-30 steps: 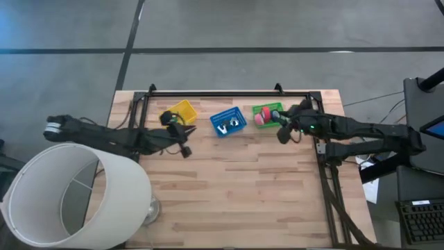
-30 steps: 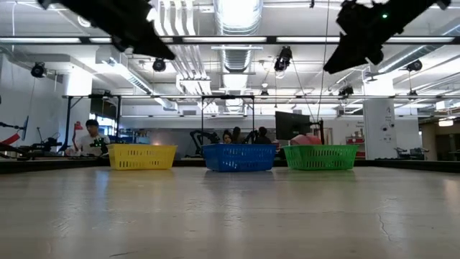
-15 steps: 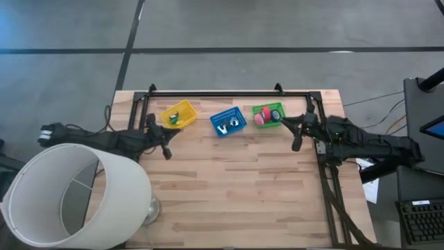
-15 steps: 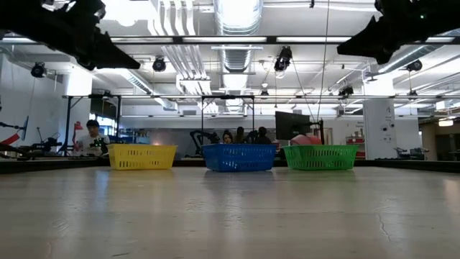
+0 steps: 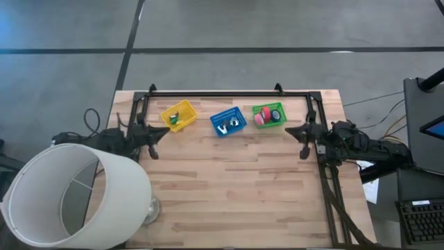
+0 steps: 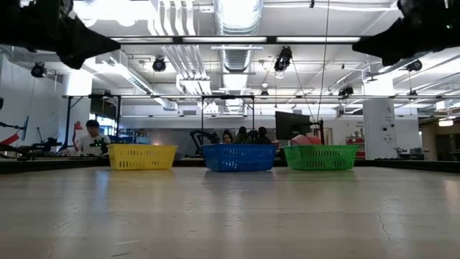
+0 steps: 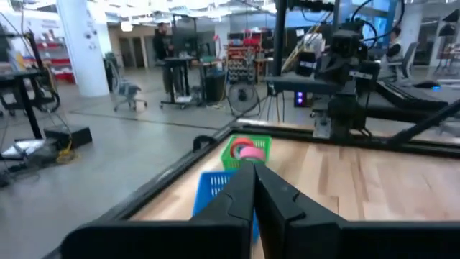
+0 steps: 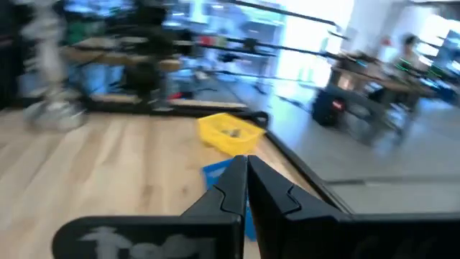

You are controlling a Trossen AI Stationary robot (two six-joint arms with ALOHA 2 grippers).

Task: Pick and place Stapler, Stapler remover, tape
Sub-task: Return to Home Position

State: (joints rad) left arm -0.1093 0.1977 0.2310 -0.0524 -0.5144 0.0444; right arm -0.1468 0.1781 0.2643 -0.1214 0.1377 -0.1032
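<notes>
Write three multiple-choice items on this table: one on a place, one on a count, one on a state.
1. The tape rolls lie in the basket that is:
A. yellow
B. blue
C. green

2. Baskets standing on the table:
A. two
B. three
C. four

3. The left pincer and the right pincer are:
A. both shut and empty
B. both wide open
C. each shut on a roll

Answers:
1 C: the pink rolls show inside the green basket.
2 B: the yellow basket, the blue basket and the green basket stand in one row.
3 A: in each wrist view the fingers meet with nothing between them.
</notes>
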